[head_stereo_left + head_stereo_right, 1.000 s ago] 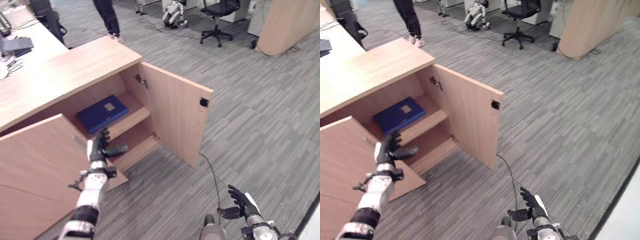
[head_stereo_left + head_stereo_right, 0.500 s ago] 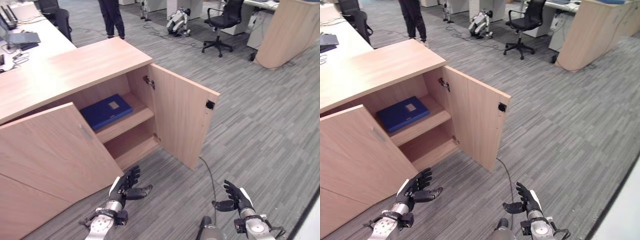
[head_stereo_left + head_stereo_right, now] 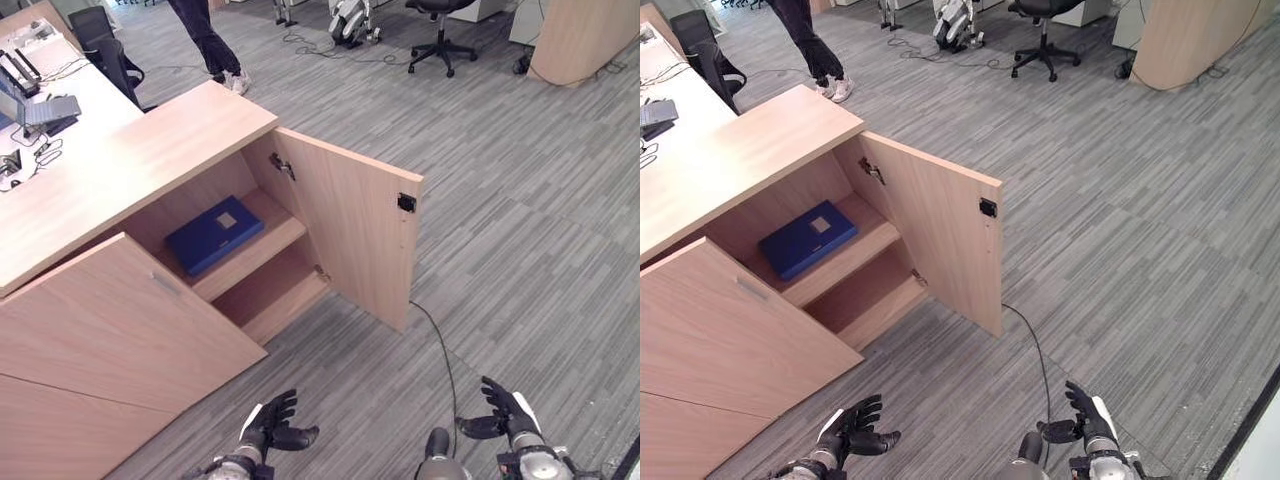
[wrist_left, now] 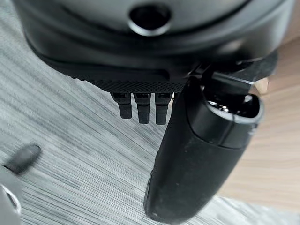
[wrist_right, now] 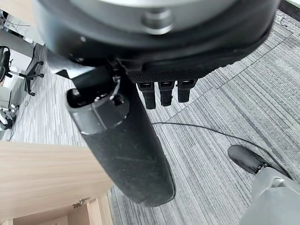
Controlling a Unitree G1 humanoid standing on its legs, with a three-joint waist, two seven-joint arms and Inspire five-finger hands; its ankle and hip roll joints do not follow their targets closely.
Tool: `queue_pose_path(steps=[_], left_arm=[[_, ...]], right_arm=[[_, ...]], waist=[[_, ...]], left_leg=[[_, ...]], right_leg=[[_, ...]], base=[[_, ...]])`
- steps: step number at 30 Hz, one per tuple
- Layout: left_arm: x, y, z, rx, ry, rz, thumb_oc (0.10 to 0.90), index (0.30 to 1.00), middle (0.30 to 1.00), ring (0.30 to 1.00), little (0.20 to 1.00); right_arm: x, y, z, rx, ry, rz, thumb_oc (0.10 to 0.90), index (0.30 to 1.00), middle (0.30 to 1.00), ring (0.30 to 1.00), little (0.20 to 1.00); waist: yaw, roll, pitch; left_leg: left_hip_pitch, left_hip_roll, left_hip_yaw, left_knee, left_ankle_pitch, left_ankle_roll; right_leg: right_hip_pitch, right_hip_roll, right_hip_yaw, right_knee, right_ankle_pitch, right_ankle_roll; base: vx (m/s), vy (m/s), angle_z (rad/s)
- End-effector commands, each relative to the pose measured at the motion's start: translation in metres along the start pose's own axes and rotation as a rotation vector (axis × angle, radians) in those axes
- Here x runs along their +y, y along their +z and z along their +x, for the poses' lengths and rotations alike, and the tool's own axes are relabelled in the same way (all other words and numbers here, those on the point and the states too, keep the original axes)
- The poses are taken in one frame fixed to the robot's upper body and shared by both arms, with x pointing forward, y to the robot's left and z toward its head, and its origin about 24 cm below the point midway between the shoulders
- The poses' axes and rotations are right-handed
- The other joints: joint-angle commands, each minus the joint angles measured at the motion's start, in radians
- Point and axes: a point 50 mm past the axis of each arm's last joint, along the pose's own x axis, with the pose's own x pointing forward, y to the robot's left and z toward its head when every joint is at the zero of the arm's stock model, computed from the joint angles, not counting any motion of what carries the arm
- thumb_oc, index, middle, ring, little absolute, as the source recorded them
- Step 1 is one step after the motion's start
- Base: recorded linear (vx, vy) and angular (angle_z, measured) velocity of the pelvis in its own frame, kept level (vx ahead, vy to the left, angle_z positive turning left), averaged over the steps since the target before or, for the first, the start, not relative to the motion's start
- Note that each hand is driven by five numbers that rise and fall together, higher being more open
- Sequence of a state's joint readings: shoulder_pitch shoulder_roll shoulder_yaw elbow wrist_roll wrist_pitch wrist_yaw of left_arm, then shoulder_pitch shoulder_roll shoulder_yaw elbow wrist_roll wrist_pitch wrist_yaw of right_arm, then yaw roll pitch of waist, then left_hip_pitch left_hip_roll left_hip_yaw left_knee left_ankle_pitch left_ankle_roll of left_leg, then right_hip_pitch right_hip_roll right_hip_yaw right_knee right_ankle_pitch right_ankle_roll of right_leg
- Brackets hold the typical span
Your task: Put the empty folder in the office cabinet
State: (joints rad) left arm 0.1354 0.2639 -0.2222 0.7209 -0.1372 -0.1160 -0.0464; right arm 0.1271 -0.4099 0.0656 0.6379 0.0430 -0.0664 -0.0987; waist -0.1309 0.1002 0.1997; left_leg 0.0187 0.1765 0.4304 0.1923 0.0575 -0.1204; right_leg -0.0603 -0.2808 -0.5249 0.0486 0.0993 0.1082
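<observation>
With the blue folder [image 3: 214, 233] lying on the cabinet [image 3: 150, 150] shelf, both the left hand [image 3: 270, 428] and right hand [image 3: 508, 410] hung open and empty, so closing the doors seemed next.

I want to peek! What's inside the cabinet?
A blue folder lies flat on the upper shelf of the cabinet. The lower shelf looks bare. The left door covers the rest.

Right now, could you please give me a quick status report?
Left hand and right hand open, empty. Blue folder flat on upper cabinet shelf. Right door open, nothing blocking.
</observation>
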Motion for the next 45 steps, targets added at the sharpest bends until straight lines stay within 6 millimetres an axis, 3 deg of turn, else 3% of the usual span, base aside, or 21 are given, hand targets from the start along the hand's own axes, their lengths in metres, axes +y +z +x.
queue_pose_path(steps=[1,4,6,7,10,13,14,16,19,27,33,36,38,39,42,43,45], left_arm=[[0.031,0.019,0.001,-0.088,0.112,0.062,0.800,0.900,0.900,0.900,0.900],[0.030,0.017,0.004,-0.068,0.127,0.050,0.800,0.900,0.900,0.900,0.900],[0.029,0.016,0.005,-0.062,0.130,0.041,0.800,0.900,0.900,0.900,0.900],[0.030,0.011,0.004,-0.039,0.146,0.035,0.800,0.900,0.900,0.900,0.900],[0.025,0.000,0.002,-0.003,0.146,0.045,0.800,0.900,0.900,0.900,0.900],[0.027,-0.013,0.002,0.073,0.148,0.070,0.800,0.900,0.900,0.900,0.900],[0.031,-0.024,0.000,0.128,0.169,0.097,0.800,0.900,0.900,0.900,0.900],[0.032,-0.023,0.000,0.128,0.170,0.097,0.800,0.900,0.900,0.900,0.900],[0.041,-0.036,-0.003,0.212,0.213,0.122,0.800,0.900,0.900,0.900,0.900],[0.041,-0.041,-0.005,0.237,0.196,0.186,0.800,0.900,0.900,0.900,0.900],[0.043,-0.041,-0.005,0.240,0.193,0.211,0.800,0.900,0.900,0.900,0.900],[0.044,-0.040,-0.006,0.232,0.186,0.226,0.800,0.900,0.900,0.900,0.900],[0.046,-0.038,-0.006,0.222,0.184,0.236,0.800,0.900,0.900,0.900,0.900],[0.046,-0.037,-0.006,0.221,0.184,0.236,0.800,0.900,0.900,0.900,0.900],[0.051,-0.033,-0.005,0.208,0.170,0.267,0.800,0.900,0.900,0.900,0.900],[0.051,-0.033,-0.005,0.207,0.171,0.267,0.800,0.900,0.900,0.900,0.900],[0.051,-0.032,-0.005,0.207,0.165,0.282,0.800,0.900,0.900,0.900,0.900]], right_arm=[[-0.012,0.044,0.008,-0.207,-0.058,0.046,0.800,0.900,0.900,0.900,0.900],[-0.014,0.049,0.009,-0.222,-0.062,0.041,0.800,0.900,0.900,0.900,0.900],[-0.015,0.050,0.010,-0.222,-0.064,0.038,0.800,0.900,0.900,0.900,0.900],[-0.014,0.054,0.013,-0.229,-0.066,0.030,0.800,0.900,0.900,0.900,0.900],[-0.011,0.056,0.014,-0.232,-0.050,0.009,0.800,0.900,0.900,0.900,0.900],[-0.007,0.051,0.013,-0.221,-0.042,0.012,0.800,0.900,0.900,0.900,0.900],[0.002,0.055,0.012,-0.238,-0.013,0.020,0.800,0.900,0.900,0.900,0.900],[0.002,0.055,0.012,-0.238,-0.013,0.020,0.800,0.900,0.900,0.900,0.900],[0.023,0.063,0.012,-0.263,0.056,-0.001,0.800,0.900,0.900,0.900,0.900],[0.034,0.066,0.011,-0.272,0.099,-0.018,0.800,0.900,0.900,0.900,0.900],[0.031,0.069,0.009,-0.287,0.088,-0.009,0.800,0.900,0.900,0.900,0.900],[0.013,0.087,0.012,-0.351,0.023,0.030,0.800,0.900,0.900,0.900,0.900],[-0.006,0.111,0.017,-0.423,-0.054,0.088,0.800,0.900,0.900,0.900,0.900],[-0.006,0.111,0.017,-0.424,-0.055,0.089,0.800,0.900,0.900,0.900,0.900],[-0.049,0.167,0.026,-0.553,-0.205,0.115,0.800,0.900,0.900,0.900,0.900],[-0.049,0.167,0.026,-0.555,-0.205,0.116,0.800,0.900,0.900,0.900,0.900],[-0.060,0.191,0.027,-0.606,-0.235,0.125,0.800,0.900,0.900,0.900,0.900]], waist=[[0.002,-0.047,0.040],[0.007,-0.054,0.049],[0.007,-0.047,0.056],[0.017,-0.040,0.047],[0.051,-0.025,0.034],[0.034,-0.020,0.012],[0.028,-0.033,-0.004],[0.031,-0.034,-0.003],[0.028,-0.060,-0.011],[0.020,-0.071,-0.013],[0.018,-0.077,-0.017],[0.024,-0.080,-0.024],[0.036,-0.083,-0.030],[0.036,-0.083,-0.029],[0.077,-0.096,-0.041],[0.076,-0.097,-0.042],[0.095,-0.103,-0.044]], left_leg=[[-0.020,0.065,-0.038,0.318,-0.101,-0.092],[-0.061,0.062,-0.089,0.315,-0.058,-0.104],[-0.058,0.082,-0.094,0.301,-0.067,-0.100],[-0.035,0.103,-0.110,0.164,-0.096,-0.072],[-0.012,0.067,-0.244,-0.128,-0.091,-0.049],[0.024,0.061,-0.202,-0.200,-0.068,-0.052],[0.061,0.040,-0.170,-0.235,-0.070,-0.043],[0.065,0.039,-0.166,-0.238,-0.069,-0.042],[0.109,0.015,-0.116,-0.269,-0.085,-0.020],[0.140,-0.023,-0.075,-0.273,-0.121,0.013],[0.149,-0.040,-0.070,-0.276,-0.135,0.025],[0.151,-0.045,-0.072,-0.277,-0.139,0.029],[0.151,-0.047,-0.078,-0.277,-0.141,0.031],[0.151,-0.047,-0.078,-0.276,-0.141,0.032],[0.153,-0.047,-0.096,-0.274,-0.147,0.032],[0.150,-0.049,-0.096,-0.275,-0.144,0.033],[0.150,-0.047,-0.102,-0.273,-0.147,0.033]], right_leg=[[0.115,-0.006,0.060,-0.033,-0.158,0.011],[0.134,0.002,0.062,-0.058,-0.164,0.007],[0.150,0.013,0.059,-0.075,-0.165,0.009],[0.150,0.017,0.068,-0.092,-0.163,0.029],[0.138,0.035,0.120,-0.089,-0.168,0.057],[0.143,0.040,0.122,-0.092,-0.155,0.067],[0.132,0.032,0.139,-0.083,-0.140,0.074],[0.132,0.031,0.143,-0.082,-0.141,0.075],[0.105,0.016,0.163,-0.050,-0.127,0.092],[0.078,-0.023,0.165,-0.001,-0.107,0.118],[0.074,-0.043,0.152,0.017,-0.099,0.130],[0.080,-0.052,0.140,0.019,-0.092,0.135],[0.084,-0.058,0.130,0.020,-0.087,0.138],[0.084,-0.058,0.130,0.020,-0.087,0.138],[0.107,-0.064,0.104,0.021,-0.089,0.141],[0.105,-0.065,0.104,0.019,-0.085,0.140],[0.113,-0.065,0.094,0.023,-0.088,0.141]], base=[[0.15,-0.158,-0.02],[0.11,-0.062,-0.16],[0.09,0.060,-0.11],[0.15,0.176,0.00],[0.18,0.173,-0.03],[0.13,0.122,-0.61],[0.14,0.155,-0.41],[0.07,0.090,-0.29],[0.07,0.092,-0.26],[0.03,0.077,-0.15],[0.02,0.050,-0.05],[0.02,0.021,0.01],[0.01,0.012,0.02],[0.00,0.000,0.00],[0.02,-0.003,0.04],[0.01,-0.002,0.13],[0.01,-0.003,0.17]])
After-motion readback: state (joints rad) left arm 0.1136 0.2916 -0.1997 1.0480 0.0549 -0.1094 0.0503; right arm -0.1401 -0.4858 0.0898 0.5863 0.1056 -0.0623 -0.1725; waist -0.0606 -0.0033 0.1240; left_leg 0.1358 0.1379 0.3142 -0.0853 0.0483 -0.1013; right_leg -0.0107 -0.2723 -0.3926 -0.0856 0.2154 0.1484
